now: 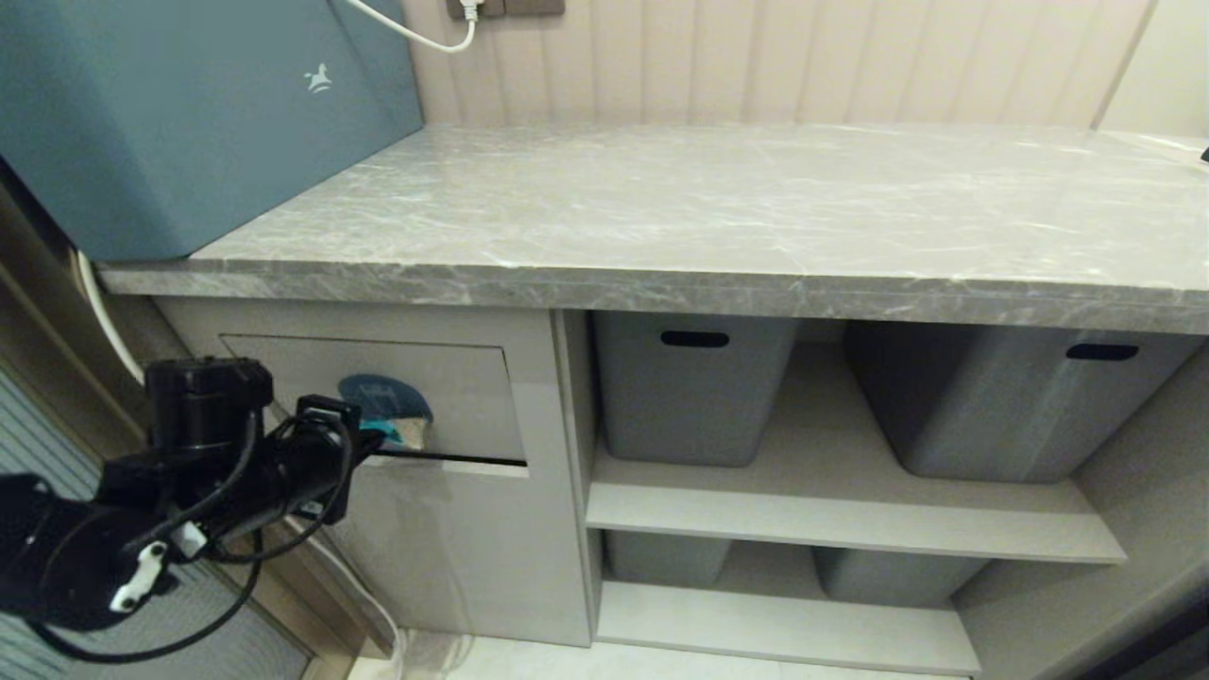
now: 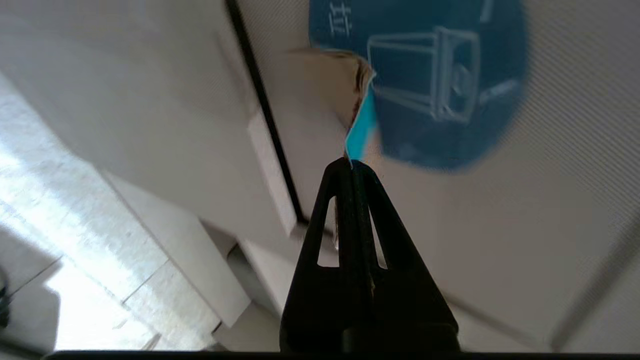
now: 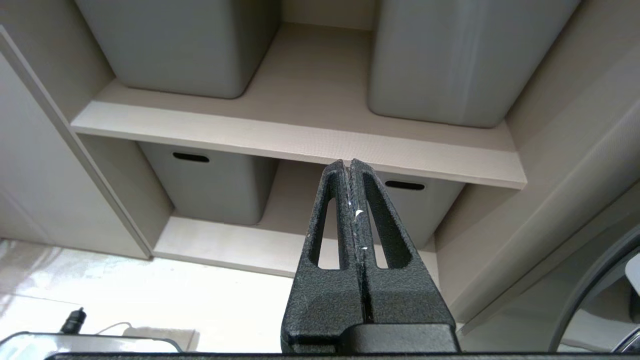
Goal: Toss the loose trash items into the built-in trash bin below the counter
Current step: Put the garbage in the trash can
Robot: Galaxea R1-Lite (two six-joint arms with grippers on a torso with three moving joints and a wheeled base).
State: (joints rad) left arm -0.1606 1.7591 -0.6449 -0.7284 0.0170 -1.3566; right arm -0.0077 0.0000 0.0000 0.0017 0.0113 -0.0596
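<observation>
Left claw (image 1: 378,436) clenched on a cardboard scrap (image 1: 401,427), tan with a turquoise face, pinched by one edge at the very fingertips. The scrap is pressed up against the bin flap (image 1: 453,397), over the round blue sticker (image 1: 383,395), just above the dark gap along the flap's lower edge.

Right claw (image 3: 350,167) shut on nothing, parked low, facing the open shelves and the grey tubs (image 3: 185,45).

Table (image 1: 718,208) shows no trash; the second scrap is not in view.

Handling, as judged: the scrap looks very light, stiff only along its flutes, easily bent where crumpled. An edge pinch holds it, but it may fold or pivot against the flap. A firmer hold sits further in from the torn edge.
</observation>
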